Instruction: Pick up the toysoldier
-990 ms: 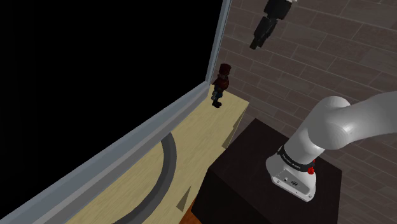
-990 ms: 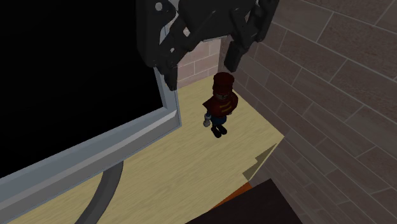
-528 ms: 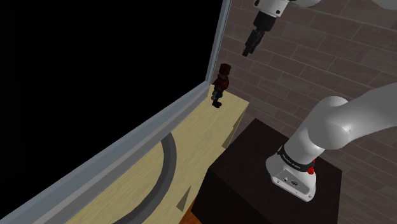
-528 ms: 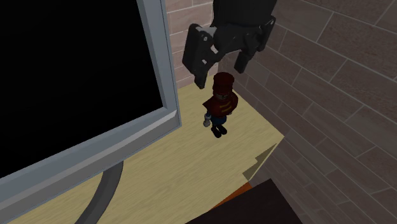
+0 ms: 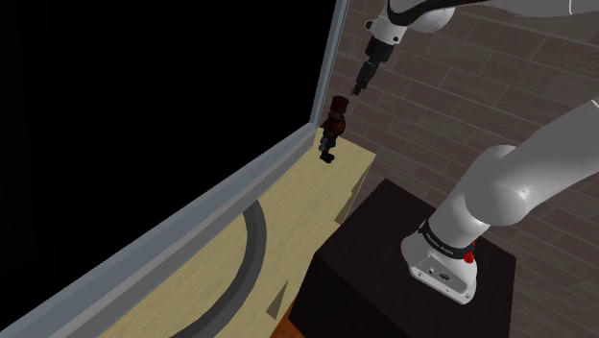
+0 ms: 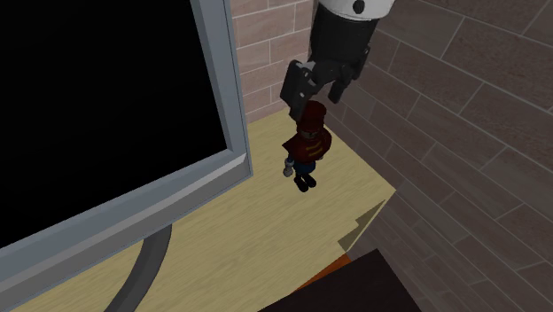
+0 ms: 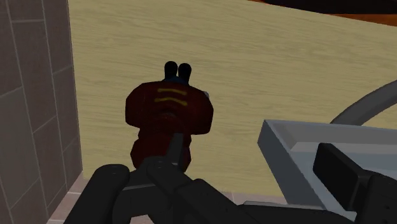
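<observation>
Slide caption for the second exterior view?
Open pincer poised right over the toy soldier, which stands on a wooden desk beside a grey-framed monitor, brick wall behind.

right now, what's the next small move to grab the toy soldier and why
Probably lower straight down. The open gripper hangs just above the head of the upright toy soldier, jaws apart and not yet around its body.

Dim all round, light flat and even. Tabletop [image 5: 298, 206] is palest surface, brightest in wrist view. Brick wall [image 5: 432, 106] murky brown. Screen [image 5: 144, 96] dead black; grey frame [image 5: 192, 216] catches soft light along its lower run. Toy soldier [image 6: 307, 146] deep red, half lost in gloom (yellow stripes just readable from wrist view). Dark wedge of shadow [image 6: 362, 227] near tabletop's edge. White arm [image 5: 518, 187] softly shaded, lighter on top, darker beneath.
</observation>
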You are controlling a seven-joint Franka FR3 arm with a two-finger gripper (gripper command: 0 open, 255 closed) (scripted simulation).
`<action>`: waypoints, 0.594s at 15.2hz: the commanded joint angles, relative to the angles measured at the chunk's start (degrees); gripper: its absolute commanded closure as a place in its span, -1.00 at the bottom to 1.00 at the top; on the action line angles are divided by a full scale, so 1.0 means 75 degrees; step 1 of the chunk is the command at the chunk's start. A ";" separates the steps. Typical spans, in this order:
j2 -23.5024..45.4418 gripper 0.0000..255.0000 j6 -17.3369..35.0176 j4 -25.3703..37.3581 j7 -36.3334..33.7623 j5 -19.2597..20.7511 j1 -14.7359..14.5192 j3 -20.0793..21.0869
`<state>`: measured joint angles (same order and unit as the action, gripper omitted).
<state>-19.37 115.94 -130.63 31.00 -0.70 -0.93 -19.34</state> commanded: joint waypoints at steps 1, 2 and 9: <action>0.0645 -1.00 0.0362 0.0251 0.0451 -0.0162 -0.0053 -0.0233; 0.0933 -1.00 0.0498 0.0378 0.0669 -0.0259 -0.0070 -0.0332; 0.2468 -1.00 0.1203 0.1021 0.1816 -0.0963 -0.0056 -0.0682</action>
<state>-1.14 124.23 -122.50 44.14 -7.71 -1.41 -24.38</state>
